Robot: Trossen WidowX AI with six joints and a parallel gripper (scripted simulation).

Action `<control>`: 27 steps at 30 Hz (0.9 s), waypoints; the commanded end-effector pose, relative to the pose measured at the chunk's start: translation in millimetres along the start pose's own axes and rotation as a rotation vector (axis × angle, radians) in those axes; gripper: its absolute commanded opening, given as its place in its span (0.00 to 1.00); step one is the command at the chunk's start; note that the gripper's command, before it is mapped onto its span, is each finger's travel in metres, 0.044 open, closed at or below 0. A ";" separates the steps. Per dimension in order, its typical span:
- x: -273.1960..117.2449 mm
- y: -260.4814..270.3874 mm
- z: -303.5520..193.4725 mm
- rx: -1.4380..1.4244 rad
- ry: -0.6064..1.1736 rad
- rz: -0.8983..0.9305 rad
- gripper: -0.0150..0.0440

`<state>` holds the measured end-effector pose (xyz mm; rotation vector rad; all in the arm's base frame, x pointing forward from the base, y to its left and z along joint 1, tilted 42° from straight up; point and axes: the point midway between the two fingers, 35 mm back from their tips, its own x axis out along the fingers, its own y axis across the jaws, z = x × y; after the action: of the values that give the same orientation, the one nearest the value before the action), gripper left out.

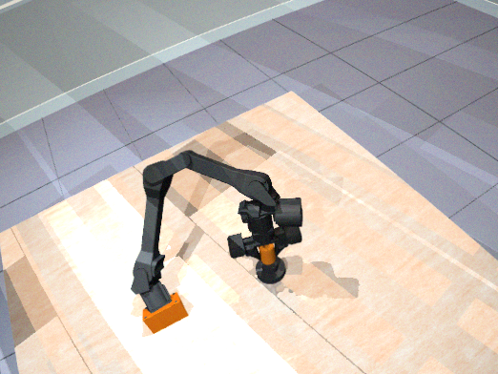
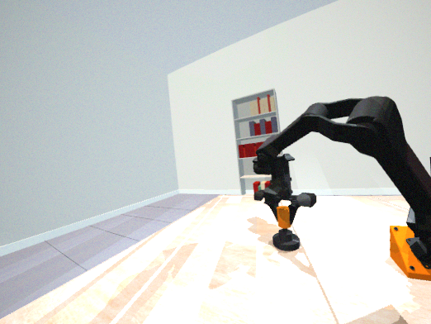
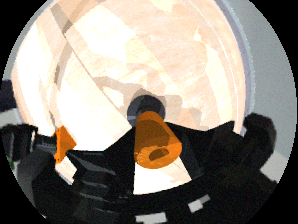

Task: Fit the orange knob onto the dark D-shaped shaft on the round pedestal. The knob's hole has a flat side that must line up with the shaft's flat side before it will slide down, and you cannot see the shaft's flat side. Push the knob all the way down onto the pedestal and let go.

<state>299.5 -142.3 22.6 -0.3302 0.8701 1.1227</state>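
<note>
Knob's (image 1: 267,254) (image 2: 283,216) (image 3: 157,142) top opening, wrist-view only.

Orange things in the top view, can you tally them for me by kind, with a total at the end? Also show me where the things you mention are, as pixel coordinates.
Orange knob (image 1: 267,254) (image 2: 283,217) (image 3: 161,131), between the gripper's fingers: 1
Orange base block under the arm (image 1: 167,316) (image 2: 400,253) (image 3: 63,145): 1
Total: 2
</note>
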 end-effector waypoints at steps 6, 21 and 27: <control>0.3 -1.6 -0.5 -0.060 0.000 -0.005 0.25; 3.0 -0.1 -0.3 -0.060 0.000 -0.005 0.25; 0.2 -0.3 -1.2 -0.060 0.000 -0.005 0.25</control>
<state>299.1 -140.8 20.0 -0.3807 0.8387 1.1491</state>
